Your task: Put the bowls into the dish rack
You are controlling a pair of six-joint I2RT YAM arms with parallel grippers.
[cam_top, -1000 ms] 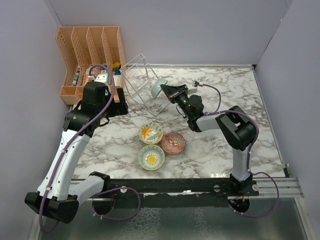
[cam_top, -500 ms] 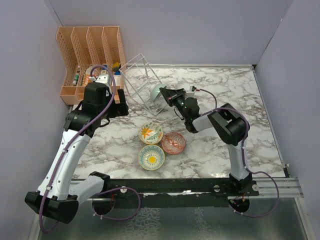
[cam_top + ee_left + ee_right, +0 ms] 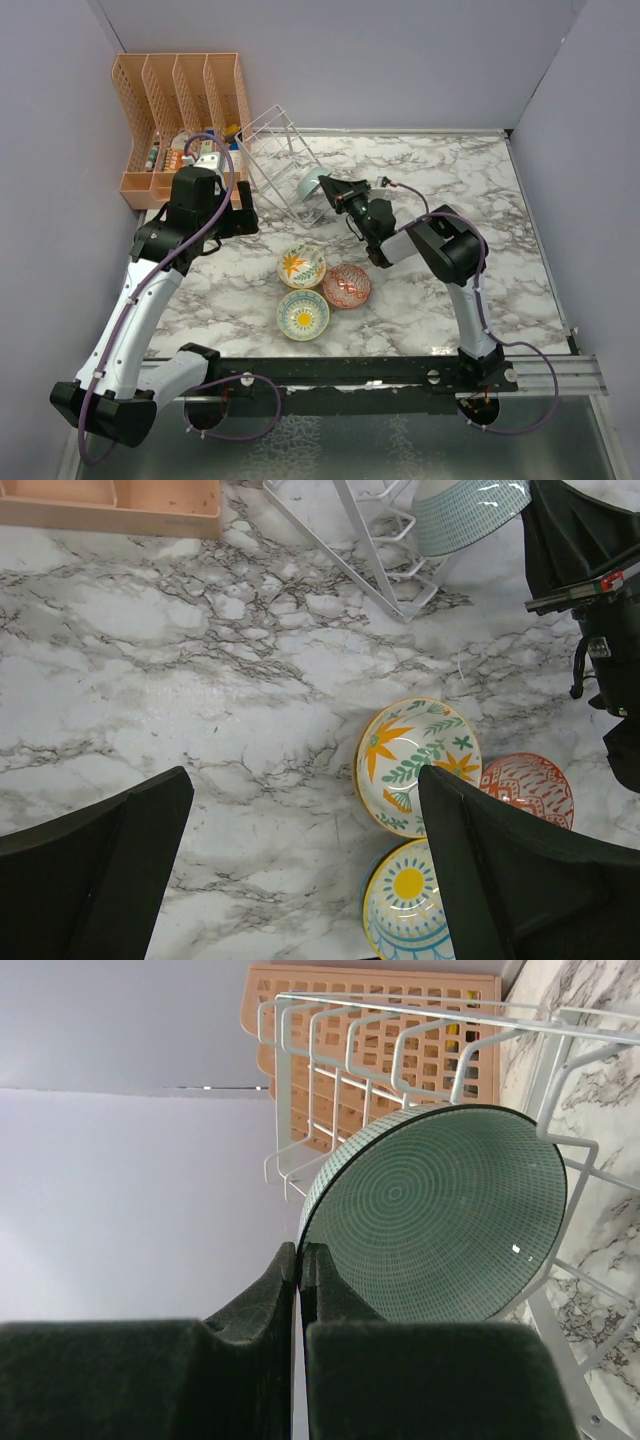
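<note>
Lowered a little since the earlier frame, the teal bowl (image 3: 311, 184) is held on edge at the dish rack (image 3: 272, 150) wires, its rim pinched by the right gripper (image 3: 328, 186). The left gripper (image 3: 300, 800) is spread wide above the table (image 3: 440, 170), near the flower bowl (image 3: 301, 266), red bowl (image 3: 346, 285) and sun bowl (image 3: 303, 314).

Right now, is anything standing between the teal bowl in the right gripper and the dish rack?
Nothing visible does. The right gripper pinches the rim of the teal bowl, which is at the wire bars of the dish rack, with no object between them.
</note>
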